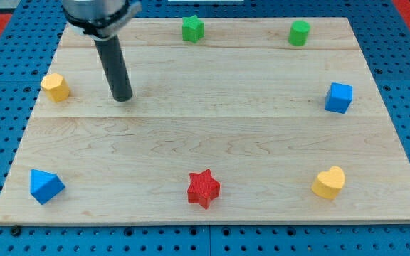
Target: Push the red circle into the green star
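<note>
Currently seven blocks on the tabletop, tip standing clear of all

The green star sits at the view's top edge of the wooden tabletop, a little left of centre. It is one of two green blocks. The other, a green cylinder, lies well to the star's right along the same edge.

There is one red block, a red star. It is far below the green star, near the view's bottom edge and almost straight down from it.

Two blocks are yellow. A yellow block of unclear shape lies down and far left of the green star. A yellow heart is far down to its right.

Two are blue. A blue cube lies right of and below the green star. A blue triangle is far down to its left.

The tool is a plain dark rod that carries nothing. My tip rests on bare wood left of and below the green star, between it and the yellow block. It touches no block.
</note>
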`<state>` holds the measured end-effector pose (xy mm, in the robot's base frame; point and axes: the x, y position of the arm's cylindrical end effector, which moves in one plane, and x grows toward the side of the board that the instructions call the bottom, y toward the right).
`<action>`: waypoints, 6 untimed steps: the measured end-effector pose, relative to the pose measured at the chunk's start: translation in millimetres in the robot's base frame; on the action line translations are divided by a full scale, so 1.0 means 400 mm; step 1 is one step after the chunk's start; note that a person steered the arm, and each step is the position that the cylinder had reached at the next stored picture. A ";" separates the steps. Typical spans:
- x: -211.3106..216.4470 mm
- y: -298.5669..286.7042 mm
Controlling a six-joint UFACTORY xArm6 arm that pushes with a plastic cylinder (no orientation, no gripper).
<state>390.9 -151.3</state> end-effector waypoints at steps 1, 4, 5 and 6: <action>-0.073 -0.085; -0.310 -0.206; -0.353 -0.181; -0.353 -0.018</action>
